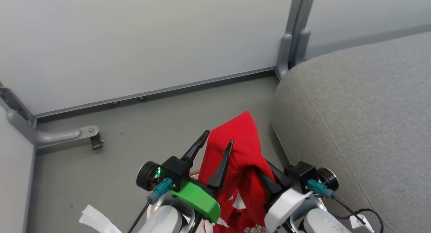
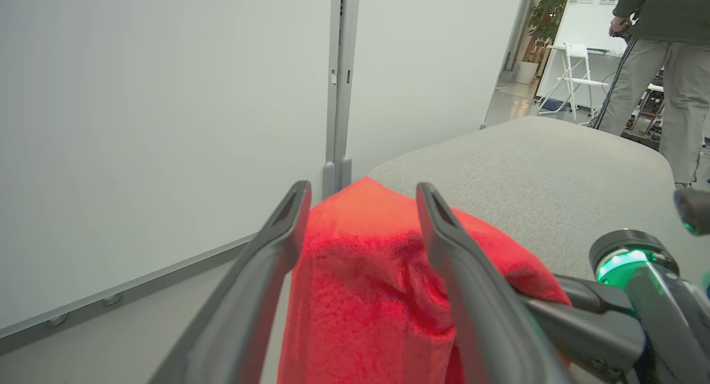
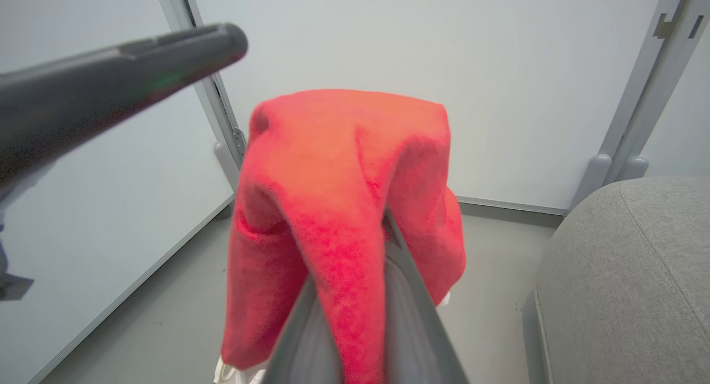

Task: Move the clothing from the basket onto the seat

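Clothing carry in hand. Seat (grey cushion, bare where seen) lies just right; the red garment hangs above the floor, right gripper clamped on it, left gripper spread wide, holding nothing. Next move, judged: swing right, release over the cushion.

Red garment: I see bright red, soft, fuzzy fabric with white printed marks low on hanging part. Raised, draped in peak over closed fingers of right gripper; folds fall down both sides, lower ends cut off by frame edge in my head view. Seat: large grey woven cushion, rounded edge, stitched seam along side. Lies just right of garment; from right wrist view I read them as apart.
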Robot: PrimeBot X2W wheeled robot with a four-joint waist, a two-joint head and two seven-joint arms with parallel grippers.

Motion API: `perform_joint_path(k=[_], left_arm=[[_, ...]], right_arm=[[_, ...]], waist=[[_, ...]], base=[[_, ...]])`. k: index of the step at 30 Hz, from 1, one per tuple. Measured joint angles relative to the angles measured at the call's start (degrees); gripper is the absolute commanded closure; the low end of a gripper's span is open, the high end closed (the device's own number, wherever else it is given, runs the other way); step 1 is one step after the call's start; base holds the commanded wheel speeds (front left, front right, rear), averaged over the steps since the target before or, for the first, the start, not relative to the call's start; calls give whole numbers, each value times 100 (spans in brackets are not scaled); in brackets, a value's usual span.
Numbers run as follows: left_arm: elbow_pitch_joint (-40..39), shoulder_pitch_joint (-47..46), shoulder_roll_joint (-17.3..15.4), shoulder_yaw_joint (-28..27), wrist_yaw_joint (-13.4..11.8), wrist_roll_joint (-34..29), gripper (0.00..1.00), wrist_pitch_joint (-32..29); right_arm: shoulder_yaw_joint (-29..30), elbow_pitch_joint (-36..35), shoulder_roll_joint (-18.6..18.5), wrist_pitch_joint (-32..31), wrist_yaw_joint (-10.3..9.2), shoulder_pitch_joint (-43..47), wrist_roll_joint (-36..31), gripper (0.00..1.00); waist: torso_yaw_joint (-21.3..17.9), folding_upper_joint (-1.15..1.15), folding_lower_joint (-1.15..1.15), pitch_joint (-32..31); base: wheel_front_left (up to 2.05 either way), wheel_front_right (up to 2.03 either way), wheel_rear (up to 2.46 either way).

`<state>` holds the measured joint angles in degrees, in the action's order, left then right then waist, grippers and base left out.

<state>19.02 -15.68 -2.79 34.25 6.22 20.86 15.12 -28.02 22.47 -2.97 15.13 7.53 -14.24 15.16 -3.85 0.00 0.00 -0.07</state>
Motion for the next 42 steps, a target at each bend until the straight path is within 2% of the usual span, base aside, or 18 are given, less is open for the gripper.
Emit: perform_joint_path(k=[14,21,29,37,42], left_arm=[[-11,-42,3,-19,2,-22,0,0],[3,-87,7,-31,8,-77,0,0],[70,-276,9,-63,58,-331,0,0],[133,-536,7,-116,90,-535,0,0],[99,-740,8,-81,109,-704,0,0]], right_arm=[[766,-291,-43,0,-1,252,155,100],[1184,-364,-68,0,0,298,216,100],[1655,-504,-443,0,0,-511,25,100],[2240,-345,-1028,0,0,-1840,-346,100],[2412,-90,-1396,0,0,-2568,-613,100]], waist=[[-1604,0,0,226],[-2215,0,0,407],[-2328,0,0,844],[-2047,0,0,1420],[-1822,0,0,1779]], base=[[0,0,0],[0,0,0],[0,0,0],[0,0,0],[0,0,0]])
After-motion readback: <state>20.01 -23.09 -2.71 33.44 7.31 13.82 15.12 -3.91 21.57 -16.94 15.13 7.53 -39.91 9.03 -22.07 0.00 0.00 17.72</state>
